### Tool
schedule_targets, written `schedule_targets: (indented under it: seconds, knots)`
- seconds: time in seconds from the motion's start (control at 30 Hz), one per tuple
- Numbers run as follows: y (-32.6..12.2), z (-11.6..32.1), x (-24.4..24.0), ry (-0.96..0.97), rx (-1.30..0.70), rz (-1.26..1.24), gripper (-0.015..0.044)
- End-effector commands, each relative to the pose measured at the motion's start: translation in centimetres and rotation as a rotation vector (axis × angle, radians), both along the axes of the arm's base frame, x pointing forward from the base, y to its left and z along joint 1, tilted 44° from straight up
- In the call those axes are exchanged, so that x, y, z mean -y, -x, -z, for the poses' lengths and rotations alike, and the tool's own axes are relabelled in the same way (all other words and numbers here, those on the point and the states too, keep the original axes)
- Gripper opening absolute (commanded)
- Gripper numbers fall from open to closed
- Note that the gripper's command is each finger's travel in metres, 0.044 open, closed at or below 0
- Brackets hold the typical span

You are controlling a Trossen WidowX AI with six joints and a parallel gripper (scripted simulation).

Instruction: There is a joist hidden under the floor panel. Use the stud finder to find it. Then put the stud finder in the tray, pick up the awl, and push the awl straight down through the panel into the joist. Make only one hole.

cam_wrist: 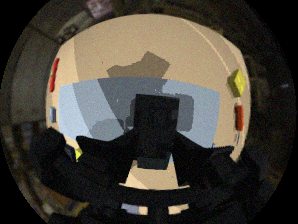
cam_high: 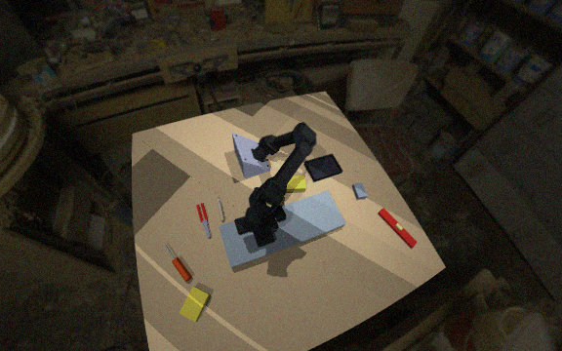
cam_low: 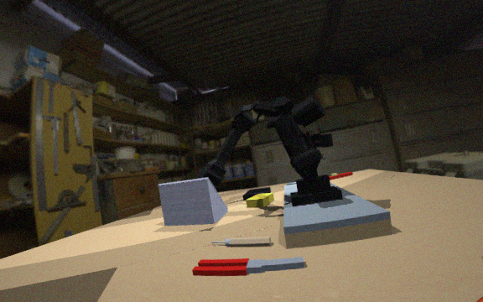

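Observation:
The blue-grey floor panel [cam_high: 316,219] [cam_low: 334,218] [cam_wrist: 75,105] lies on the table. My gripper [cam_high: 261,225] [cam_low: 316,189] is over the panel's left part in the top view, shut on the dark stud finder [cam_wrist: 157,125], which is low over the panel or on it; I cannot tell whether they touch. No indicator light can be made out on it. The awl [cam_high: 220,211] [cam_low: 247,242], with a pale handle and thin spike, lies beside the panel's left end. The black tray [cam_high: 323,167] [cam_low: 262,191] stands behind the panel. The joist is hidden.
A lavender wedge [cam_high: 249,158] [cam_low: 187,203] stands by the arm. Red-handled pliers [cam_high: 205,215] [cam_low: 225,268], an orange-handled tool [cam_high: 181,269] [cam_wrist: 239,117] and a yellow block [cam_high: 194,303] [cam_wrist: 237,83] lie left. Another yellow block [cam_high: 297,183] [cam_low: 260,200] is near the tray. A red level [cam_high: 388,218] lies right.

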State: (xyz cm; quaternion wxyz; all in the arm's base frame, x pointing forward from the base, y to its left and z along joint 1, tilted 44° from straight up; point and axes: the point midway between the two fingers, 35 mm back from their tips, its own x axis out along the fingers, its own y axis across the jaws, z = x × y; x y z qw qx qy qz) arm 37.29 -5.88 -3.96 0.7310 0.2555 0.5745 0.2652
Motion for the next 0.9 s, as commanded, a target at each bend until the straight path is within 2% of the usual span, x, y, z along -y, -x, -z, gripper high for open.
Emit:
schedule_targets:
  seconds: [0.0,0.87]
  knots:
    - [0.2,-0.6,-0.8,-0.005,-0.001,-0.001,0.0]
    - [0.7,-4.8,-5.4,-0.008,-0.002,-0.001,0.0]
